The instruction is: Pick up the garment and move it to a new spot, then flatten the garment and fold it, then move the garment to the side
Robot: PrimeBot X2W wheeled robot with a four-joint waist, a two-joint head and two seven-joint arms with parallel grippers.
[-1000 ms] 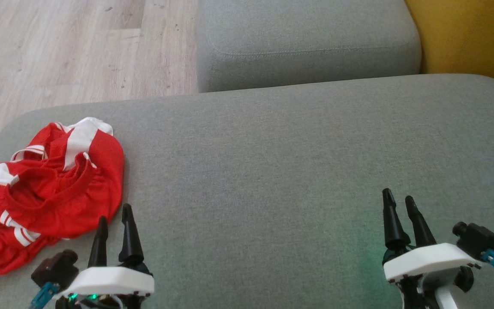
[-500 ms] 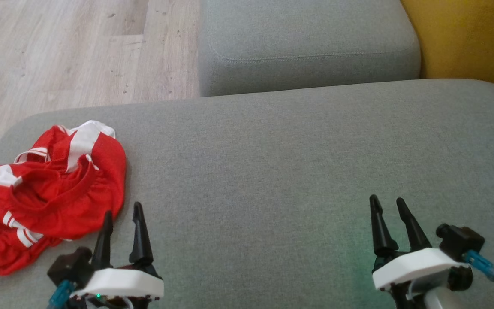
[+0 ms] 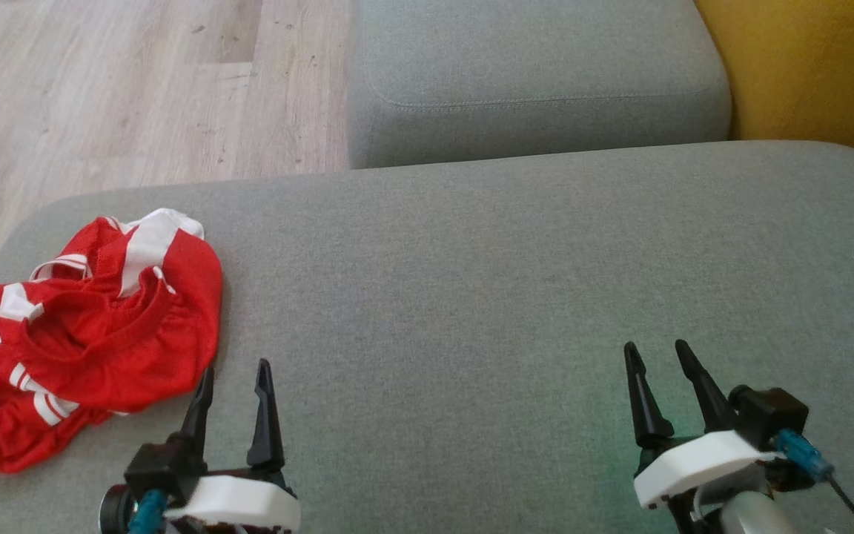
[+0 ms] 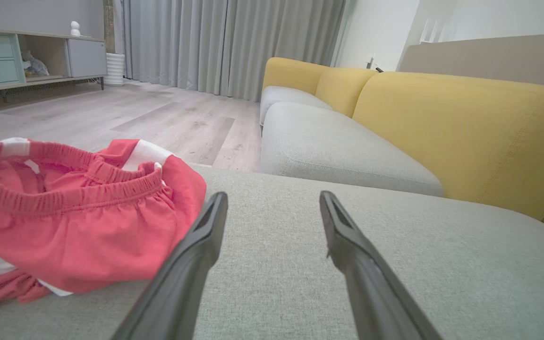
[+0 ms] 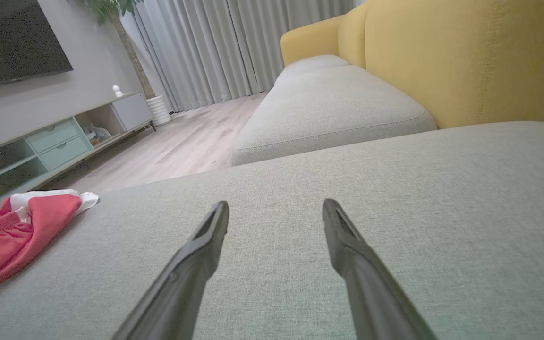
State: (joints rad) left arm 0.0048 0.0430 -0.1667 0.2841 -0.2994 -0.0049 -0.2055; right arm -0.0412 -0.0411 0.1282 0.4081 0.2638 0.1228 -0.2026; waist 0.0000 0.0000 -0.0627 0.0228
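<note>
The garment (image 3: 78,334) is a crumpled red pair of shorts with white stripes and an elastic waistband, lying at the left end of the grey sofa seat (image 3: 471,282). In the left wrist view the garment (image 4: 73,222) sits just left of my fingers. My left gripper (image 3: 236,369) stands open right beside its near right edge, with nothing between the fingers. My right gripper (image 3: 655,348) hovers open and empty over bare cushion at the lower right, far from the garment (image 5: 12,226).
A second grey cushion (image 3: 531,74) lies beyond the seat, with a yellow backrest (image 3: 812,67) at the right. Wooden floor (image 3: 123,89) runs along the seat's far left edge. A low cabinet (image 5: 50,141) and curtains (image 4: 225,42) stand across the room.
Both grippers have drawn down toward the bottom of the head view and closer together, still open. The head view itself has shifted slightly. The garment lies as before.
</note>
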